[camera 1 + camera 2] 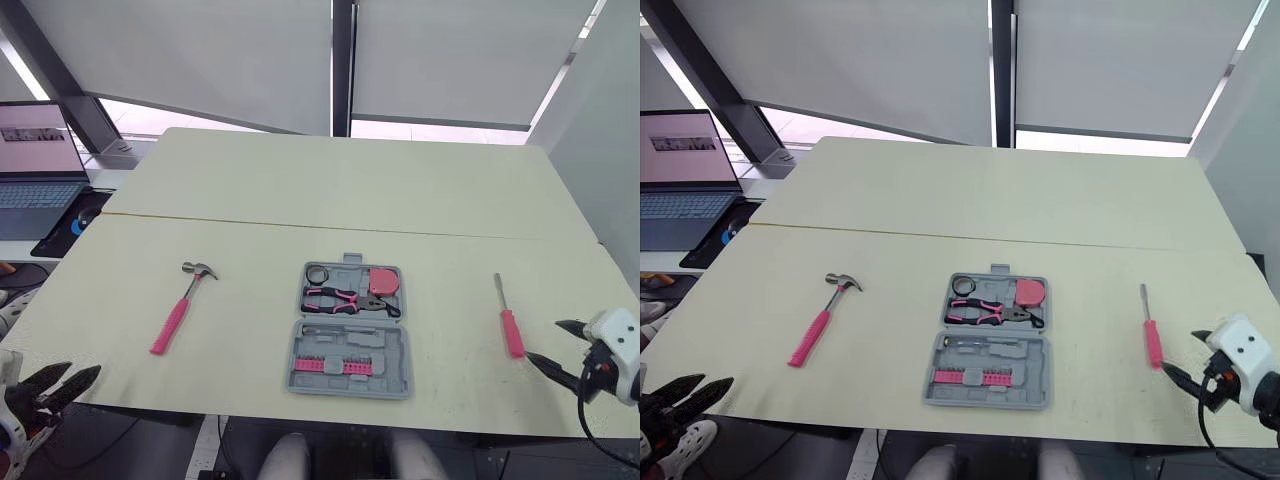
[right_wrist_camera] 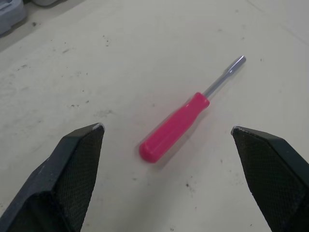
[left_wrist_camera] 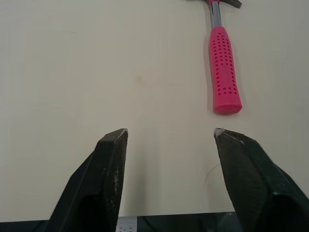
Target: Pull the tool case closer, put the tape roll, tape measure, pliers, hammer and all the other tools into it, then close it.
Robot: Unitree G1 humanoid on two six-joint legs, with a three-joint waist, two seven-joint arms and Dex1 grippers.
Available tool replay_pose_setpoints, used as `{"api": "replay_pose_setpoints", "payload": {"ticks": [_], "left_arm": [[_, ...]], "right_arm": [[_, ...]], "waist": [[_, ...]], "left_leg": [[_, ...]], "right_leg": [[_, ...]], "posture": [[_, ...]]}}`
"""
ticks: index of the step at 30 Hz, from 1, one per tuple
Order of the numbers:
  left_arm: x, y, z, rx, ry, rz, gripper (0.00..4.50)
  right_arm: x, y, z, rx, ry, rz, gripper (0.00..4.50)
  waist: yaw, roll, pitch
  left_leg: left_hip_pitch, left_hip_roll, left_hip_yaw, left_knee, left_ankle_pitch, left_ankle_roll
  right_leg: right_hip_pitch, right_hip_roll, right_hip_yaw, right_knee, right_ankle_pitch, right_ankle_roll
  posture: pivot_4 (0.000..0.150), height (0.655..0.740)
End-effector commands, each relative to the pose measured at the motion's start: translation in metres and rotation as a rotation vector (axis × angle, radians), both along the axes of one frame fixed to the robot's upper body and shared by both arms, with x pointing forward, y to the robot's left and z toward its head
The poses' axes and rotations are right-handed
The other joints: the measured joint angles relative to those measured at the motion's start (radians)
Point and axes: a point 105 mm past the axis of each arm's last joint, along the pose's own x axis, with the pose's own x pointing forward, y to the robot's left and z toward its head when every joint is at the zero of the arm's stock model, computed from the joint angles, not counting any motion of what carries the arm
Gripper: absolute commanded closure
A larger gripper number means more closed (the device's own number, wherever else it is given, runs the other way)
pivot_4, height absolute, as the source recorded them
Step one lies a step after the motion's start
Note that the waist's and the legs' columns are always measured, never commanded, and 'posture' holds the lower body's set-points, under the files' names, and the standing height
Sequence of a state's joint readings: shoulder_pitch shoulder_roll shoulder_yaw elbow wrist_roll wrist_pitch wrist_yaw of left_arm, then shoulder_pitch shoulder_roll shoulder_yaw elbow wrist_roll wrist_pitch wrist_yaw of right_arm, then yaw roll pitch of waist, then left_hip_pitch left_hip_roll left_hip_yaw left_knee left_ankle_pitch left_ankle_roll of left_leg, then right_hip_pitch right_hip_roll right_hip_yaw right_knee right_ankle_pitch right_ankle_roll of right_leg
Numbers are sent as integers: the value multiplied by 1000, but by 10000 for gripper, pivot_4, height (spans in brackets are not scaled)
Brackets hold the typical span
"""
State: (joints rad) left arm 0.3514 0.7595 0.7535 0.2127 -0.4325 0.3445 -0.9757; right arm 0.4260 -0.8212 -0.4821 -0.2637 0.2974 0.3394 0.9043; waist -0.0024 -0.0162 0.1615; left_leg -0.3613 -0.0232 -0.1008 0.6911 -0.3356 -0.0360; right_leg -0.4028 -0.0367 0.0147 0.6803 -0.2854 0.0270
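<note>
The grey tool case (image 1: 350,352) lay open and flat near the front edge of the pale table (image 1: 330,190), roughly centred. Its far half held the pink-handled pliers (image 1: 345,298), the pink tape measure (image 1: 384,281) and the small dark tape roll (image 1: 317,275), and its near half held a row of pink bits (image 1: 335,366). At 9 o'clock from the case, well apart, the hammer (image 1: 180,308) rested on the table, head away and pink handle toward the robot. At 3 o'clock a pink-handled screwdriver (image 1: 509,320) lay with its shaft pointing away. The left arm sat low at about 8 o'clock, at the table's front corner. The left gripper (image 1: 84,368) aimed toward the hammer's handle end, about half open, empty and touching nothing. The right arm reached in between 3 and 4 o'clock. The right gripper (image 1: 545,340) was near the screwdriver handle, spread very wide, clear of the tool and empty. A laptop (image 1: 35,165) stood at 10 o'clock, beyond the table.
</note>
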Motion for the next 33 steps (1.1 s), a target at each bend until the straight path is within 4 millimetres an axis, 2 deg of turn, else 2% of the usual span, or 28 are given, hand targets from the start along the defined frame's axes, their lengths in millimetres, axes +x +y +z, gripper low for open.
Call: {"api": "replay_pose_setpoints", "payload": {"ticks": [1,3,7,11,14,15,17,20,23,27,33], "left_arm": [[6,1,15,24,-34,-21,5790],[7,1,16,29,-35,-23,473],[11,1,18,40,-47,-15,473],[13,-3,17,48,-53,-8,473],[14,-3,18,56,-70,23,473],[14,-4,19,53,-76,38,473],[13,-9,20,45,-87,52,473],[14,-18,24,46,-106,62,473],[19,-28,28,59,-128,63,473],[34,-46,29,67,-141,49,473],[65,-67,28,46,-147,35,473]], "right_arm": [[1,4,11,-2,-36,20,0],[2,4,11,-1,-41,20,0],[10,10,16,-14,-71,63,0],[29,37,30,-34,-124,210,0],[47,68,47,-17,-183,335,0],[51,85,54,1,-193,413,0],[54,122,71,33,-210,602,0],[55,164,91,93,-240,800,0],[54,192,103,158,-243,924,0],[61,207,107,195,-230,977,0],[62,210,105,199,-230,976,0]], "waist": [[-1,1,-1],[-2,1,-1],[-6,1,-1],[-9,1,-1],[-12,1,-1],[-16,1,-1],[-21,1,-1],[-26,0,-1],[-22,0,-1],[-5,0,-1],[3,0,-1]], "left_leg": [[0,0,0,0,0,0],[1,0,1,0,0,0],[1,0,1,0,0,0],[1,0,1,0,0,0],[1,1,1,0,0,0],[1,1,1,0,0,0],[0,1,1,0,0,0],[0,1,0,0,0,0],[-1,1,-1,0,0,0],[-2,-1,-1,0,0,0],[-2,-1,-1,0,0,-1]], "right_leg": [[0,0,0,0,0,0],[0,0,0,0,0,0],[0,0,0,0,0,0],[0,0,0,0,0,0],[0,0,0,0,0,0],[0,0,0,0,0,0],[-1,0,0,0,0,0],[-1,0,0,0,0,0],[-2,-1,-1,0,0,0],[-2,-2,-1,-1,0,0],[-2,-2,-1,-1,0,0]], "posture": [[1500,7400],[1500,7400],[1500,7400],[1500,7400],[1500,7400],[1500,7400],[1500,7400],[1500,7400],[1500,7400],[1500,7400],[1500,7400]]}}
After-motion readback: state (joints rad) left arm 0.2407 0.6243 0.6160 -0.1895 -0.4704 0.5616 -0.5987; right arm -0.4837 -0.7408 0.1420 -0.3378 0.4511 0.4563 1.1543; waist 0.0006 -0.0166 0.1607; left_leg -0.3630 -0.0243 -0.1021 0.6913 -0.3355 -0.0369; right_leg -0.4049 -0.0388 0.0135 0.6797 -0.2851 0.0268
